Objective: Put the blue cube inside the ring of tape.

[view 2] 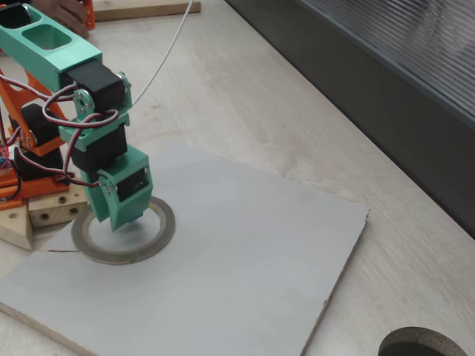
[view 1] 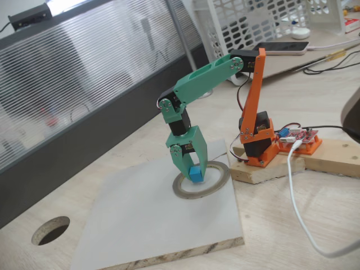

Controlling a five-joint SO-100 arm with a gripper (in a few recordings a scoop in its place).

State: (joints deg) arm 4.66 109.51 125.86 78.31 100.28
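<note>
My green gripper (view 1: pixel 192 175) points straight down and is shut on the small sky-blue cube (view 1: pixel 196 175), which sits between its fingertips. The cube hangs inside the opening of the grey-brown ring of tape (view 1: pixel 223 173), at or just above the white board. From the other side, the gripper (view 2: pixel 123 221) stands over the same ring of tape (view 2: pixel 160 236), and only a thin blue edge of the cube (view 2: pixel 134 220) shows past a finger. The ring lies flat on the board near the arm's base.
The white board (view 1: pixel 140 225) lies on a pale wooden table with a round hole (view 1: pixel 50 229) cut near its front left. The orange arm base on a wood block (view 1: pixel 264 169) and a white cable (view 1: pixel 298 208) are to the right. A dark panel runs along the back.
</note>
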